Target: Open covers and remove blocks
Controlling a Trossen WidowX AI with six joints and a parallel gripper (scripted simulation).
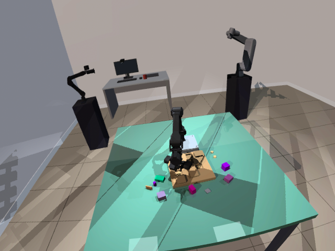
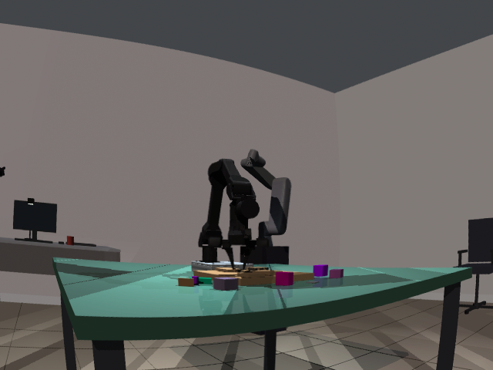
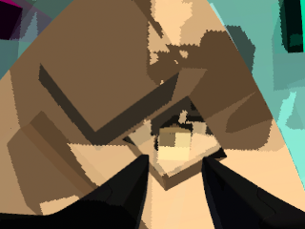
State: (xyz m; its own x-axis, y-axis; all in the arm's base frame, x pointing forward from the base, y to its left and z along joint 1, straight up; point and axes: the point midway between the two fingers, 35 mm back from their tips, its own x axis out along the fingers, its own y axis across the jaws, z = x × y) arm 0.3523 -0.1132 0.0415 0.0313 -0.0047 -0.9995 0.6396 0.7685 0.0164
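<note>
Black gripper [image 1: 179,165] [image 2: 239,269] [image 3: 175,163] part-open, nothing held, pointing down over puzzle board [image 1: 201,172] [image 2: 294,275] [image 3: 248,164]; pale-yellow block [image 3: 174,144] in well betw. fingertips, w/ 2 small yellowish blocks on worktop [image 1: 130,216] [image 2: 167,306] [image 3: 248,14] right of board.

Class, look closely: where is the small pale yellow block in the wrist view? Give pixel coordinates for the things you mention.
In the wrist view, the pale block [image 3: 174,144] lies inside the square well of the wooden board [image 3: 248,178], right of centre, just beyond the fingers.
</note>
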